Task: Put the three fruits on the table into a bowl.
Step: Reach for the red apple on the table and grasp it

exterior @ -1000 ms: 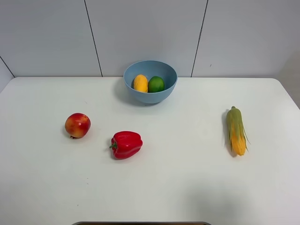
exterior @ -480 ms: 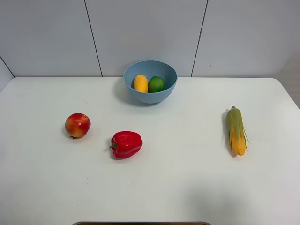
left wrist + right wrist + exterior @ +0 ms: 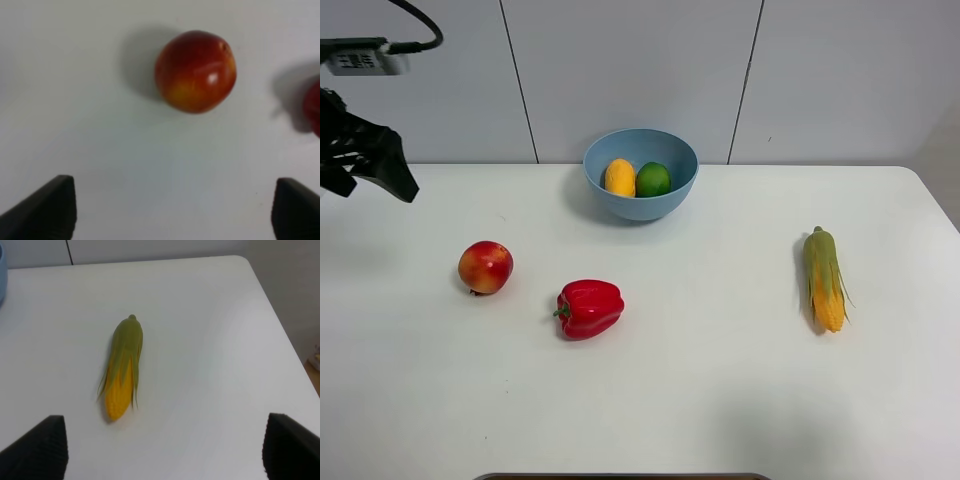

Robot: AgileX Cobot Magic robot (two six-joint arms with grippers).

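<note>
I have the left end effector (image 3: 372,180) at the upper left of the frame, fingers apart and nearest the apple (image 3: 486,267), which sits on the table (image 3: 700,390) below and right of it.

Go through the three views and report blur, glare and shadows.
Exterior high view: sharp, evenly lit; the red-and-yellow fruit, bell pepper and corn cob cast soft shadows to their left. Left wrist view: soft focus overall, a small white glare spot on the fruit, a diffuse shadow beside it. Right wrist view: the cob is fairly crisp, while the fingertips of the right gripper are dark blurs.
</note>
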